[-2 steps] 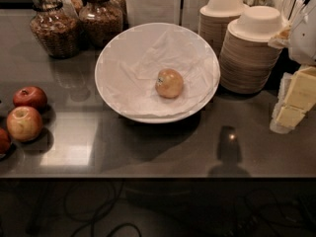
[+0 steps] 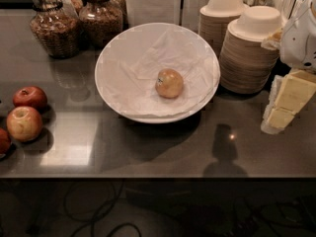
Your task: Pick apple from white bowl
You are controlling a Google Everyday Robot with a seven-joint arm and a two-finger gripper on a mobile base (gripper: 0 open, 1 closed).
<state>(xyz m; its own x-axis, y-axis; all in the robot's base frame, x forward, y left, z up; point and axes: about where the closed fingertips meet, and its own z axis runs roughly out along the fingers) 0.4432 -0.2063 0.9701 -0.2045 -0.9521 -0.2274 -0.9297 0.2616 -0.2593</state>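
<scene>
With the apple [image 2: 169, 83] lying mid-bowl in the white bowl [image 2: 98, 80] toward the far edge of the surface [image 2: 148, 152], I'd lift the hand [image 2: 286, 105], which sits at the right edge holding nothing, its jaws wide open, over the rim and then straight down.

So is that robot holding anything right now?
Nothing. The gripper is at the right edge of the view, away from the small pale yellow-orange apple, which lies loose in the wide white paper-lined bowl.
</scene>
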